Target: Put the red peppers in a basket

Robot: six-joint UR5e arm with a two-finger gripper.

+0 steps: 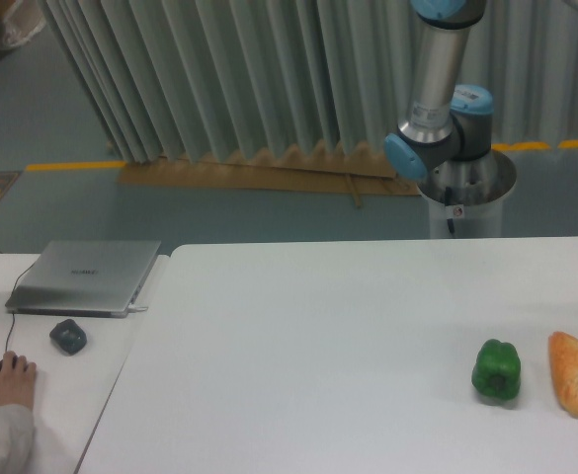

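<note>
no red pepper is showing anywhere in this view, and no basket is showing either. the only pepper lying on the white worktop (318,346) is a green pepper (496,370). it is glossy and lobed, and it is sitting upright near the right end. an orange-tan bread-like wedge (577,372) is lying just beside it, by the right edge of the view and apart from it. neither of these is red. the red pepper's look, pose and place cannot be told from this view.
</note>
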